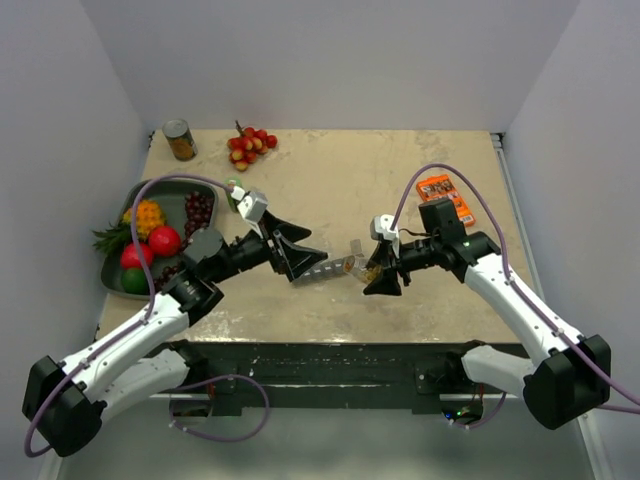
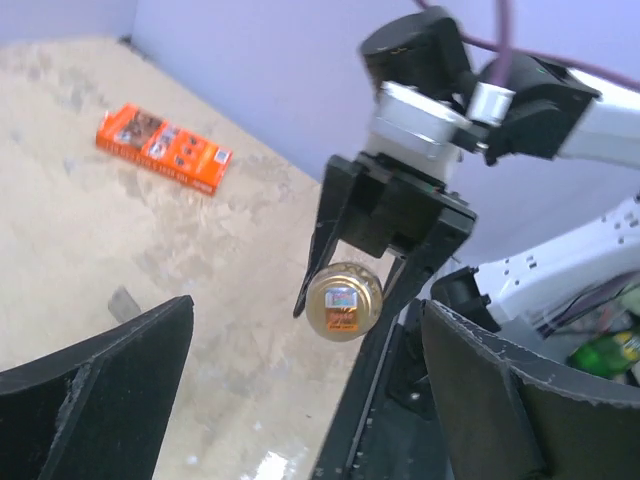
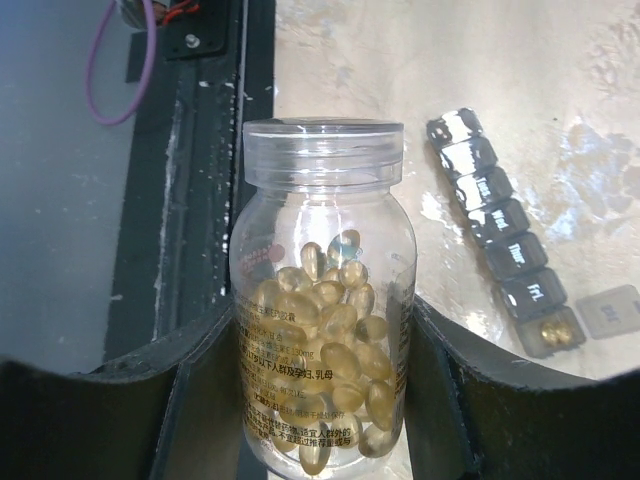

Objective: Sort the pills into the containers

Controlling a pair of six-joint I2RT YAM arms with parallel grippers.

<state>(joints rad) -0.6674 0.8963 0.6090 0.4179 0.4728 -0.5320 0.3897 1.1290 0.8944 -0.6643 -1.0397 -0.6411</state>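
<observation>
Bottle (image 3: 325, 300) of pills (image 3: 330, 345), clear cap (image 3: 323, 150) on, sits clamped in half-closed right gripper (image 2: 345, 285) near the containers (image 3: 500, 235) on the table (image 1: 400, 180); left gripper (image 1: 308, 258) gapes wide, empty; advise centring its jaws squarely round cap before twisting, right grip firm.

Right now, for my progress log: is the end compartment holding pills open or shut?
Open: the end compartment has its lid flipped aside, pills showing inside.

Arms (image 1: 120, 350): white shells, black joints. Lilac cable (image 1: 440, 166) loops behind left gripper (image 1: 308, 250) and right gripper (image 1: 378, 272). Fingers (image 2: 100, 390) black wedges, rough-edged.
</observation>
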